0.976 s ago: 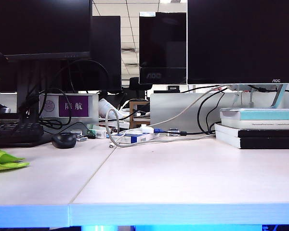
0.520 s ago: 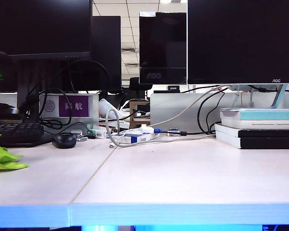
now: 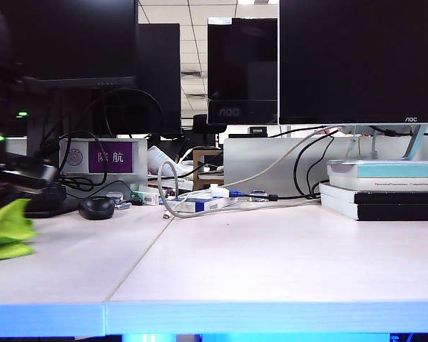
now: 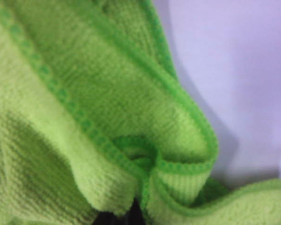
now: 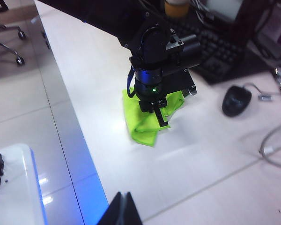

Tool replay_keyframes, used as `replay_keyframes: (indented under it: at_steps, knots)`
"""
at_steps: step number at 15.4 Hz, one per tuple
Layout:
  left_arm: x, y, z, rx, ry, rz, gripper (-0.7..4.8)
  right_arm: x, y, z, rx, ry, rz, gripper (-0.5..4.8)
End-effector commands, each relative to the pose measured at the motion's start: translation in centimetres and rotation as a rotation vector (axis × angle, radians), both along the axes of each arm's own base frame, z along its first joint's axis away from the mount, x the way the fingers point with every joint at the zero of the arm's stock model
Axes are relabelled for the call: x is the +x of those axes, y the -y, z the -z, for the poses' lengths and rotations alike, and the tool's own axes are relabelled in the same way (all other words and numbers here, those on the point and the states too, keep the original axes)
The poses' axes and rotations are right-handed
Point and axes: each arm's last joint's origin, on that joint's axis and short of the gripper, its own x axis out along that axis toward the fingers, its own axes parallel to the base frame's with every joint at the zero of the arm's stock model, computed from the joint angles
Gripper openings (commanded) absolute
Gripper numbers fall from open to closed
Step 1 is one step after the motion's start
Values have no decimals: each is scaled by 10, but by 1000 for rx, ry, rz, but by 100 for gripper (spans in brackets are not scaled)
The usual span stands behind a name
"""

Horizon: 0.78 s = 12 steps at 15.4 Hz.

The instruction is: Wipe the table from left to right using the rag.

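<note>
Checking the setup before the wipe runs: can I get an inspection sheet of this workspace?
Surface: table pale, two panels, bare in front.
Job's things: rag bunched at the far left.
Clutter: mouse, keyboard, stacked books.
End effectors: left end effector shut on the rag; right end effector shut, empty, above the front edge.
Cables: grey cable looped at the back.
Surroundings: monitors behind.

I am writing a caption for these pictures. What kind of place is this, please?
Most likely an office or a computer lab. Dark monitors stand along the back of the pale table, with a keyboard and mouse among tangled cables, and stacked books at the right.
</note>
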Motion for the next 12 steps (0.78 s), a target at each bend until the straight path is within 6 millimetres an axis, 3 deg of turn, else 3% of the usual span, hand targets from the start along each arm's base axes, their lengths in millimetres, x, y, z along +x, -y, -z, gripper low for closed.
replay_keyframes:
  at_steps: [1, 6, 12]
  knots:
    - [-18, 31, 26, -186, -206, 102, -5, 2, 4, -1, -18, 1, 43, -6]
    - [-28, 66, 26, -218, -225, 222, -5, 5, 9, 4, -76, -5, 107, -6]
    - [-35, 86, 25, -288, -245, 283, -5, 6, 12, 7, -118, -18, 138, -6]
